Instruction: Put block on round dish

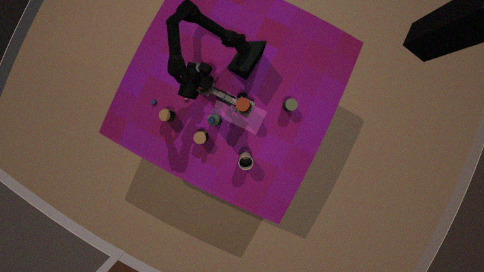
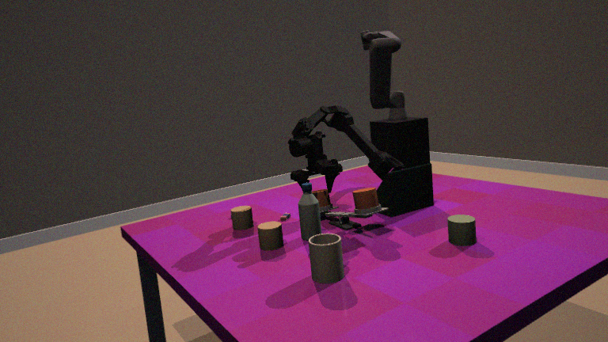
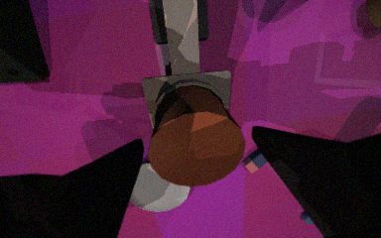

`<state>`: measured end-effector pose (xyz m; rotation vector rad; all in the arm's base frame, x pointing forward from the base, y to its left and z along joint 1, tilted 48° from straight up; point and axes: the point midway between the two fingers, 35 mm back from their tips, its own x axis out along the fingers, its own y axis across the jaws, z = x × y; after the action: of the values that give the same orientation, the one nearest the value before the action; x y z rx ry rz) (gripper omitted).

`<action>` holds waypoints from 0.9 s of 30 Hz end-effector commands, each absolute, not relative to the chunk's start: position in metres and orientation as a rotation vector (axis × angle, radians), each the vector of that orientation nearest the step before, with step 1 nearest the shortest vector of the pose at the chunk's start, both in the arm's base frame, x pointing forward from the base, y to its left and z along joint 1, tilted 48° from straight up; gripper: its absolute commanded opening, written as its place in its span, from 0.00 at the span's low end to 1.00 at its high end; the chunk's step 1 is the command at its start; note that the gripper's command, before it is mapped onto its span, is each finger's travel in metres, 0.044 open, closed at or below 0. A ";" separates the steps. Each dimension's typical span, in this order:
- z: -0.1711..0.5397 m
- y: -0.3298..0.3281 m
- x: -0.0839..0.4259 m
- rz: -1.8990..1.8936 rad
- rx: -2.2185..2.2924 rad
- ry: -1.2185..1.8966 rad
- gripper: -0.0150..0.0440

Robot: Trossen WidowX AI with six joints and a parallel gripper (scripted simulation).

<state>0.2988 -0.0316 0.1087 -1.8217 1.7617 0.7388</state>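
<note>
An orange cup [image 1: 200,89] [image 2: 321,199] [image 3: 195,154] stands upside down on one end of the grey balance [image 1: 224,96] [image 3: 182,50]. An identical cup [image 1: 242,104] [image 2: 366,199] stands on the end nearer the arm's base. Both lean slightly in the exterior view. My gripper [image 2: 318,188] [image 3: 198,137] is open and empty, pointing down at the first cup. Its fingertips are on opposite sides, about level with the cup's top, with no contact visible. The pale round dish [image 3: 161,193] lies beyond that cup in the wrist view, partly hidden. The block is visible.
A bottle [image 1: 213,119] [image 2: 309,217] stands near the balance. Two tan cylinders [image 1: 165,114] [image 1: 200,137], a green cylinder [image 1: 291,104] and an open pale cup [image 1: 245,162] [image 2: 325,260] stand farther out. A small pink-and-blue piece [image 2: 285,216] [image 3: 255,162] lies near the gripper.
</note>
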 end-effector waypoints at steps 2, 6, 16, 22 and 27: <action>0.103 -0.039 0.298 0.739 -1.824 1.768 1.00; 0.099 -0.044 0.298 0.738 -1.824 1.769 1.00; 0.089 -0.056 0.297 0.736 -1.826 1.771 1.00; 0.089 -0.056 0.297 0.736 -1.826 1.771 0.84; 0.089 -0.056 0.297 0.736 -1.826 1.771 0.79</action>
<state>0.2966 -0.0548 0.0890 -1.8220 1.7689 0.7369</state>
